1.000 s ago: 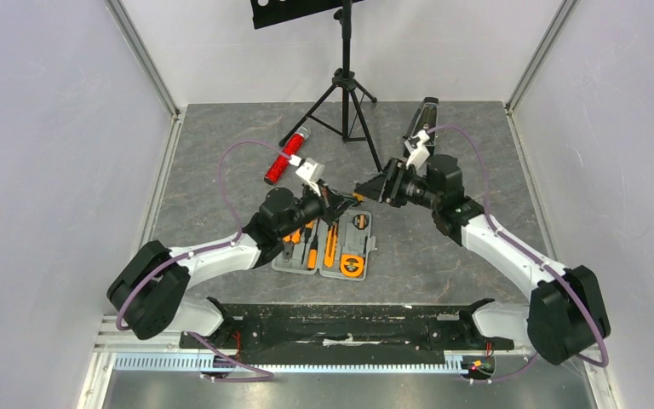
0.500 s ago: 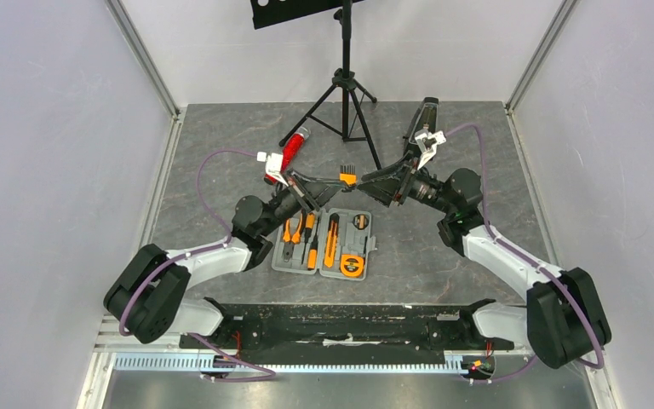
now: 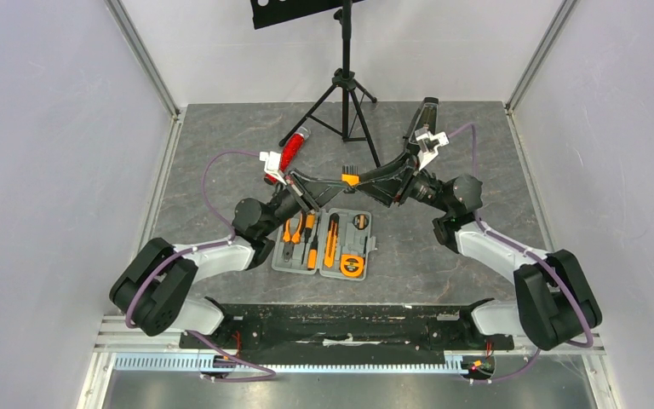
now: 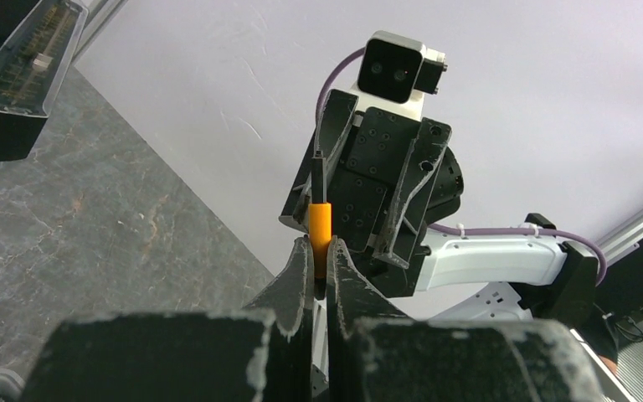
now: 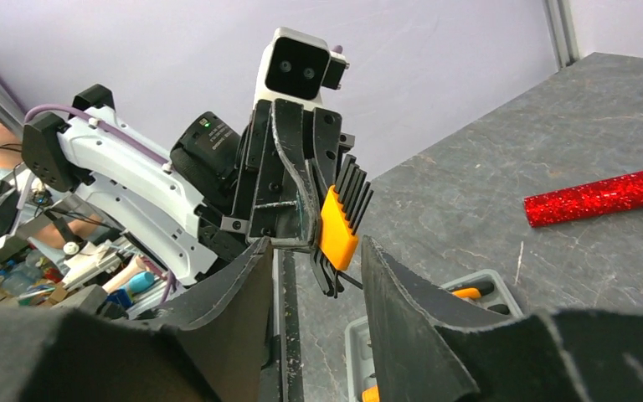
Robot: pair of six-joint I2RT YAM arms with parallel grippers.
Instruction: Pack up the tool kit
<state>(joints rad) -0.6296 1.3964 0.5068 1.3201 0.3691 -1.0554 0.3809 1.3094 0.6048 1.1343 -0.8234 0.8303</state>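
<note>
Left gripper (image 3: 343, 180) clamped tight on orange hex-key holder (image 3: 351, 178), black keys fanned out, held up in air over far edge of case (image 3: 367, 248). Right gripper (image 5: 312, 251) faces it, jaws apart, one on each side of holder, gaps visible, not gripping. Case lies open on table (image 3: 443, 256); screwdrivers (image 3: 310, 243) and tape measure (image 3: 353, 265) sit in recesses.

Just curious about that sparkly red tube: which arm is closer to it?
Left. The left arm, fingers shut on the orange key holder, is nearer the red tube; the right arm, fingers open around that holder, is farther off.
</note>
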